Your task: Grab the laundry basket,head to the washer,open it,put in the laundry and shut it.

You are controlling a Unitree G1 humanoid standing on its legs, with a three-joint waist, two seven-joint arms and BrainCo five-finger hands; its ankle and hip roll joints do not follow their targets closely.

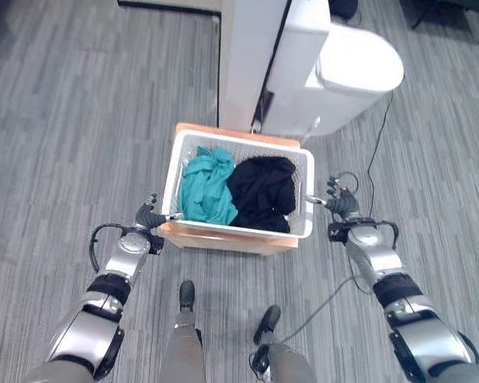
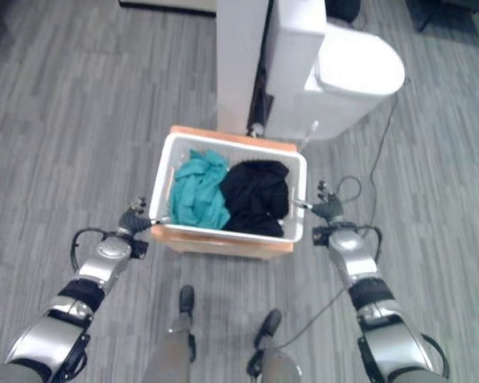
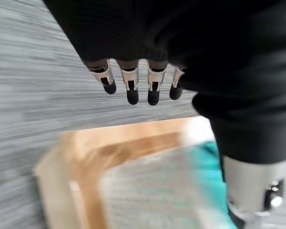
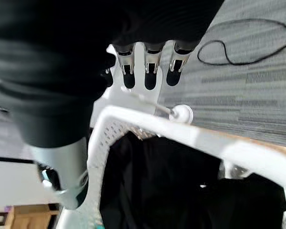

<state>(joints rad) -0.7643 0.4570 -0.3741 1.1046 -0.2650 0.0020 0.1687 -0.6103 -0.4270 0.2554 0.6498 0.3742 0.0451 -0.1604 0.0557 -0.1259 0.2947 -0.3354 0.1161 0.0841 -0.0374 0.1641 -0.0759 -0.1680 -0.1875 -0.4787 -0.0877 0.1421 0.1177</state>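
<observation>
- While the white basket (image 1: 307, 203) sits on a wooden stand (image 1: 223, 238) on the floor, the task looks barely begun
- It holds teal laundry (image 1: 207, 187) and black laundry (image 1: 262, 191)
- The left robot hand (image 1: 148, 215) hangs just beside the basket's left end; its fingers (image 3: 132, 90) point straight, gripping nothing
- The right robot hand (image 1: 342, 203) is at the right end; its fingers (image 4: 149, 78) are straight, not closed on it
- A white toilet (image 1: 335, 72) stands just beyond the basket
- Left to do, I judge: grasp and lift, walk over, open, load, shut
- No writing or label is readable
</observation>
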